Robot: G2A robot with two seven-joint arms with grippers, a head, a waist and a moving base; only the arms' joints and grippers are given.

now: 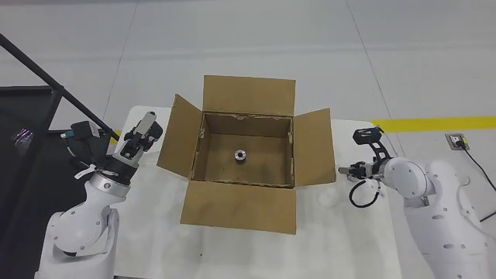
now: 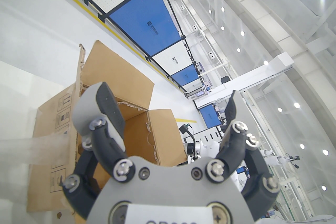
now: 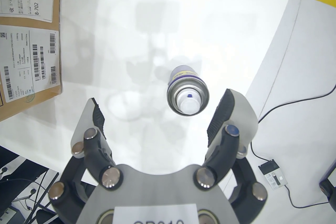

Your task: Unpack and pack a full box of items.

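Sitting open on the white table (image 1: 349, 236), the cardboard box (image 1: 242, 205) has all 4 flaps splayed out; one small round item (image 1: 240, 155) lies on its floor, approx centre. Right gripper (image 3: 161, 101) hangs over the table beside the box's right flap — fingers wide apart, gripping nothing, w/ a spray can (image 3: 187, 97) standing upright on the table below, clear of both fingers. Left gripper (image 2: 168, 96) sits by the left flap — also spread wide, empty.
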